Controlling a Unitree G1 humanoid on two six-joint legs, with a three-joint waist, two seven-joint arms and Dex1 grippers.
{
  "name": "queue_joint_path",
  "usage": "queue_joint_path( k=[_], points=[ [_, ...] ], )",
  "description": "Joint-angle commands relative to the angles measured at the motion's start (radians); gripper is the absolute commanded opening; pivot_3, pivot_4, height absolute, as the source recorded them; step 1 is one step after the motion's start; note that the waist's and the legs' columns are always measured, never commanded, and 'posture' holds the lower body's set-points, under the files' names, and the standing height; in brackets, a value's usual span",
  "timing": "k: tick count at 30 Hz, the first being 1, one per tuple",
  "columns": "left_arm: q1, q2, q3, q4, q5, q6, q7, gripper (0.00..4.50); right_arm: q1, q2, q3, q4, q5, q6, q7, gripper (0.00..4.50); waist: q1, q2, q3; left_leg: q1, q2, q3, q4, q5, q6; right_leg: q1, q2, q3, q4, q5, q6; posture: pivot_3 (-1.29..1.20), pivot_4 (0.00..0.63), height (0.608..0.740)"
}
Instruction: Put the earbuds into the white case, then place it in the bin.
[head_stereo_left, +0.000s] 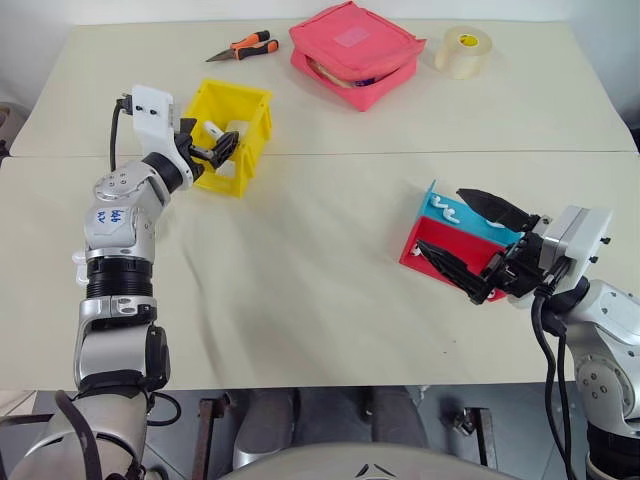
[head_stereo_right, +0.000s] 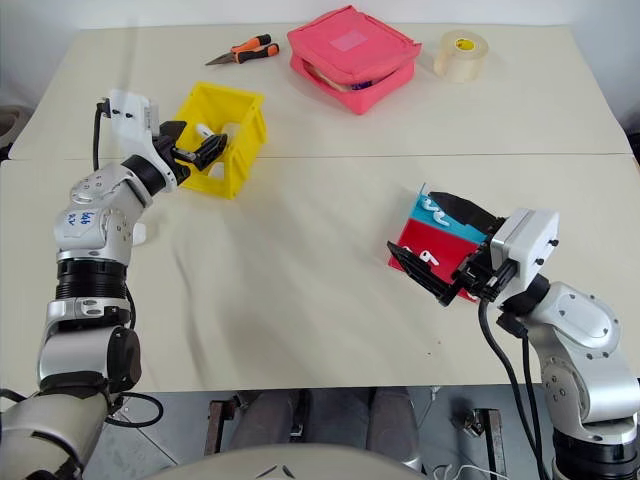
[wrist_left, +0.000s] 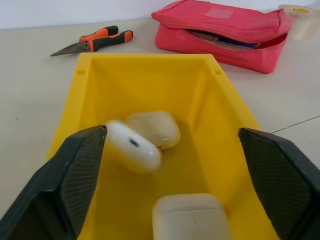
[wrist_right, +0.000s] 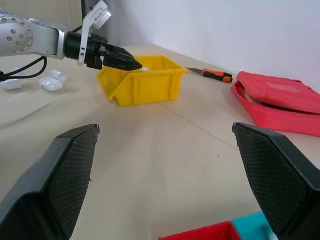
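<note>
A pale desk (head_stereo_left: 300, 260) is carrying the yellow bin (head_stereo_left: 232, 135) at upper left of the head view. The left gripper (head_stereo_left: 218, 150) is hovering over it, fingers spread wide and empty, with the white case (wrist_left: 134, 146) blurred between them inside the bin beside two others. At lower right, the right gripper (head_stereo_left: 478, 245) is standing wide open, holding nothing.

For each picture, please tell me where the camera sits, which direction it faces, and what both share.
Head stereo pair: looks forward and down over the table; both arms show, left gripper at the bin, right gripper by the red and blue trays.
Left wrist: looks along its open fingers into the bin at three white cases.
Right wrist: looks across the table between its open fingers; shows the left gripper.
Shared: bin, pliers, pink pouch.
</note>
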Motion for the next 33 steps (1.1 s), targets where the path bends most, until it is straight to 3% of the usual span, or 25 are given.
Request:
queue_joint_path(
  k=[1,5,13,25,33],
  points=[
    [0.043,0.057,0.024,-0.114,-0.027,0.010,-0.068,4.46,-0.013,-0.001,0.010,-0.022,0.004,-0.018,0.005,4.50,-0.004,0.000,0.000,0.000,0.000,0.000,0.000,0.000,0.000,0.000,0.000,0.000,0.000,0.000,0.000,0.00,0.150,0.740],
    [0.127,0.116,0.072,-0.196,-0.063,-0.055,-0.166,4.46,-0.021,-0.011,0.016,-0.006,0.010,-0.024,0.032,4.50,-0.009,0.000,0.000,0.000,0.000,0.000,0.000,0.000,0.000,0.000,0.000,0.000,0.000,0.000,0.000,0.00,0.150,0.740],
    [0.465,0.292,0.102,-0.372,-0.143,-0.260,-0.583,4.46,-0.056,-0.064,0.021,0.077,0.038,-0.009,0.158,4.50,-0.022,0.000,0.000,0.000,0.002,0.000,-0.001,0.000,0.000,0.000,0.000,0.000,0.000,0.000,-0.001,0.00,0.150,0.740],
    [0.791,0.213,0.077,-0.708,-0.206,-0.250,-0.573,4.46,-0.081,-0.142,0.045,0.198,-0.020,-0.037,0.313,4.50,-0.005,0.000,0.000,0.000,0.002,-0.001,0.000,-0.001,0.000,0.000,0.000,0.001,0.000,0.000,-0.001,0.00,0.150,0.740],
    [0.703,0.141,0.043,-0.666,-0.174,-0.301,-0.510,4.46,-0.052,-0.146,-0.001,0.202,-0.036,-0.056,0.287,4.50,0.006,0.000,0.000,0.000,0.001,0.000,0.001,-0.001,0.000,0.000,0.000,0.001,0.000,0.000,-0.001,0.00,0.150,0.740]
  ],
)
